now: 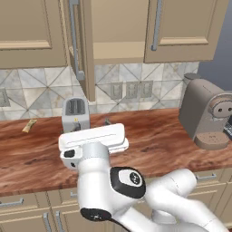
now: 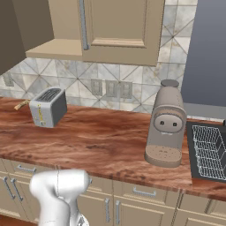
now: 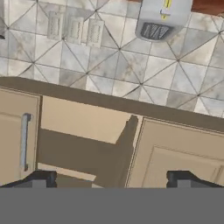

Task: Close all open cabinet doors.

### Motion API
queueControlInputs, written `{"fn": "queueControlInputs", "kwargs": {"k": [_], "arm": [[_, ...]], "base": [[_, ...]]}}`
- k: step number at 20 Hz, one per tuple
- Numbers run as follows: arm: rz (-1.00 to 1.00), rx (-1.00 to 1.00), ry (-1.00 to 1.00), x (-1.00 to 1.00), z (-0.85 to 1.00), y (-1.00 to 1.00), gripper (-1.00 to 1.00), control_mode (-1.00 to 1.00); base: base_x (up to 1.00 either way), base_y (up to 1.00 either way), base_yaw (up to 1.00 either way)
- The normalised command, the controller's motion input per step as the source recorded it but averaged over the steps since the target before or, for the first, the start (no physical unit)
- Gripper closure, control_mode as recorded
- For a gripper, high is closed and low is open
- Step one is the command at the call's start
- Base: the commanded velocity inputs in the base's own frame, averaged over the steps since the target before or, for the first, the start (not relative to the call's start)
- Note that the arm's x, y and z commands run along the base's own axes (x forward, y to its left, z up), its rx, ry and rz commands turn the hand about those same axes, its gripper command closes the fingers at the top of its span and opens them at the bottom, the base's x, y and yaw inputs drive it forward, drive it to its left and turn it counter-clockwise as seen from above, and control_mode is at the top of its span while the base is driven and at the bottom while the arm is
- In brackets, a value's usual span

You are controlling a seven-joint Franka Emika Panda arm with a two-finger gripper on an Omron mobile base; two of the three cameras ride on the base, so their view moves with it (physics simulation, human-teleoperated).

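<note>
While jaws gape, nothing lies between.

1. A reddish wood-grain counter (image 1: 149,149) runs across the middle of both base views.
2. A grey-beige diamond-tile backsplash (image 2: 132,75) rises behind it, with outlets (image 2: 111,88) at centre.
3. Tan drawers (image 2: 145,192) line the bottom.
4. A grey-blue wall (image 2: 207,53) fills the right base view's upper right.
</note>
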Motion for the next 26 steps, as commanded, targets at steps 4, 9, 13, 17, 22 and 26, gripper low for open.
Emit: {"fn": "queueControlInputs", "kwargs": {"k": [4, 9, 13, 17, 22, 26], "arm": [[0.00, -0.33, -0.20, 0.31, 0.19, 0.86, -1.00, -1.00], [-0.01, -0.28, -0.19, 0.13, 0.07, 0.78, -1.00, -1.00], [-0.02, -0.20, -0.17, 0.00, 0.01, 0.62, -1.00, -1.00], [-0.11, -0.02, -0.09, 0.02, 0.00, 0.44, -1.00, -1.00], [-0.20, 0.10, -0.08, 0.17, 0.03, 0.29, -1.00, -1.00], [-0.17, 0.24, -0.16, 0.00, 0.06, 0.31, -1.00, -1.00]], "base": [[0.00, 0.00, 0.00], [0.00, 0.00, 0.00], [0.00, 0.00, 0.00], [0.00, 0.00, 0.00], [0.00, 0.00, 0.00], [0.00, 0.00, 0.00]]}}
